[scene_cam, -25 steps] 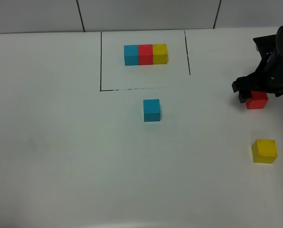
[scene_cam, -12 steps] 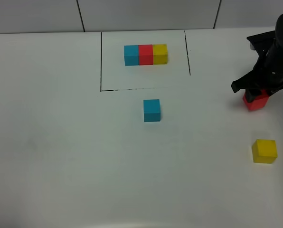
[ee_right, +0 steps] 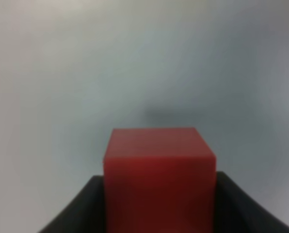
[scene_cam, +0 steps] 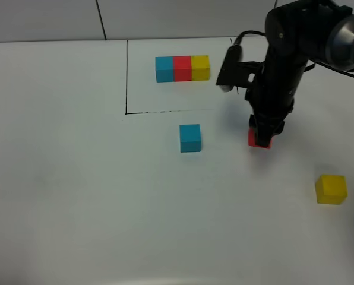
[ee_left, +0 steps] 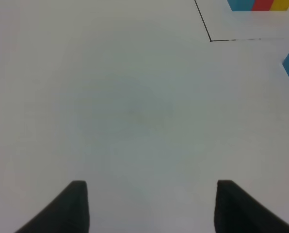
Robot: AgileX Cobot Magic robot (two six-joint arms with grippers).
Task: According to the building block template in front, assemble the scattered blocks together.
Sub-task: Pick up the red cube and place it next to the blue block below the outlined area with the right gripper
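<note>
The red cube (scene_cam: 259, 140) sits clamped in our right gripper (scene_cam: 264, 126), right of the cyan cube (scene_cam: 190, 138) and nearer than the template (scene_cam: 182, 68). We should carry it left and keep it square, so it sets flush against the cyan cube's right face. Our left gripper (ee_left: 152, 206) stands partly open and empty.

The red cube (ee_right: 159, 179) sits in the lower centre of the frame, clamped between the two dark fingers (ee_right: 81, 211) of the right gripper (ee_right: 159, 196), which press against its two sides. Behind it, a blurred white surface (ee_right: 110, 58) fills the rest of the frame. A faint grey shadow (ee_right: 164, 114) lies just above the cube.
</note>
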